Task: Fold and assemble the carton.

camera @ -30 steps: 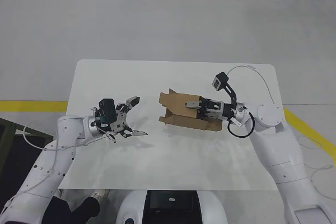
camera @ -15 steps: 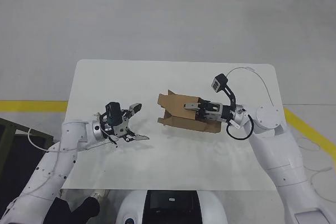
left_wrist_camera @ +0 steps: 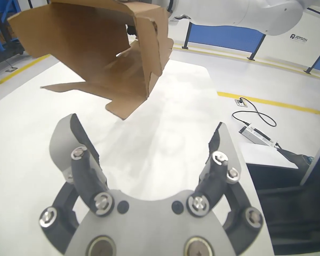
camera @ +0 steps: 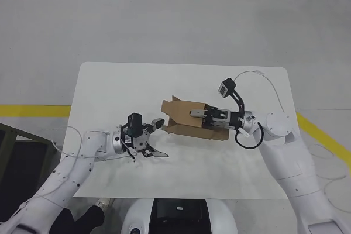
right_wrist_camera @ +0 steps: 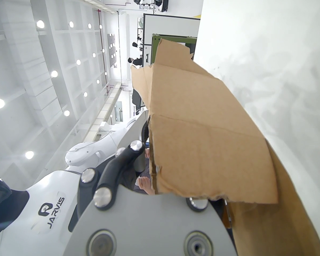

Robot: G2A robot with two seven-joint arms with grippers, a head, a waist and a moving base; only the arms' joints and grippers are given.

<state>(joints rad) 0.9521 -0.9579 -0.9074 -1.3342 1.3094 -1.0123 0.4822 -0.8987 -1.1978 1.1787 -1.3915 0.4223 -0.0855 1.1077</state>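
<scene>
Where the right gripper is clamped on its upper wall, the half-open brown carton hangs tilted over the middle of the white table, loose flaps toward the left gripper. That one sits near the flaps, fingers spread wide, apart from the cardboard. A yellow line crosses the floor beside the table
</scene>
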